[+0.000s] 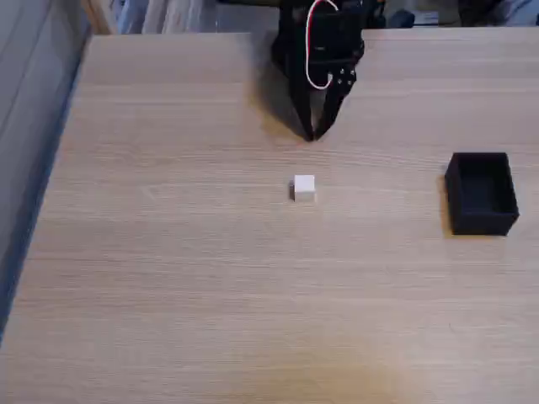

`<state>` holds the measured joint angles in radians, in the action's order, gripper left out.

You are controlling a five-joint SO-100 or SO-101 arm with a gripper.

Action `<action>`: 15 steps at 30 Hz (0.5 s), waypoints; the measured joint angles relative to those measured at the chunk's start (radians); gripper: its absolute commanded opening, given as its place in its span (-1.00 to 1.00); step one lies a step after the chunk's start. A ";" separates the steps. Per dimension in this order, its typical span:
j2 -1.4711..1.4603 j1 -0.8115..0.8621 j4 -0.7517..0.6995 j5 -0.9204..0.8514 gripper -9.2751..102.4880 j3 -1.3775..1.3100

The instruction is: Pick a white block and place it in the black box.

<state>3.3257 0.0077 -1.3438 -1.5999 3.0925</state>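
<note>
The black two-finger jaws (313, 135) are pointing down at the tabletop (168, 278), tips together, holding nothing, probably because no reach has begun. The tiny matte white cube (304, 187) is lying free nearby, the small open-topped matte black box (481, 194) well right.

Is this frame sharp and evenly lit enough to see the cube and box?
Fixed view: slightly soft overall, lighting even, no glare; white block stands out with a small shadow on its left; black box interior reads dark; the gripper casts faint shadow on the table.
</note>
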 measured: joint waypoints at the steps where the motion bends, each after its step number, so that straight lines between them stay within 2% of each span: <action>1: 0.000 0.000 0.000 0.000 -0.83 0.000; 15: 0.000 -0.032 0.000 0.000 -0.83 0.000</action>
<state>3.3257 -0.0245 -1.3438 -1.5999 3.0925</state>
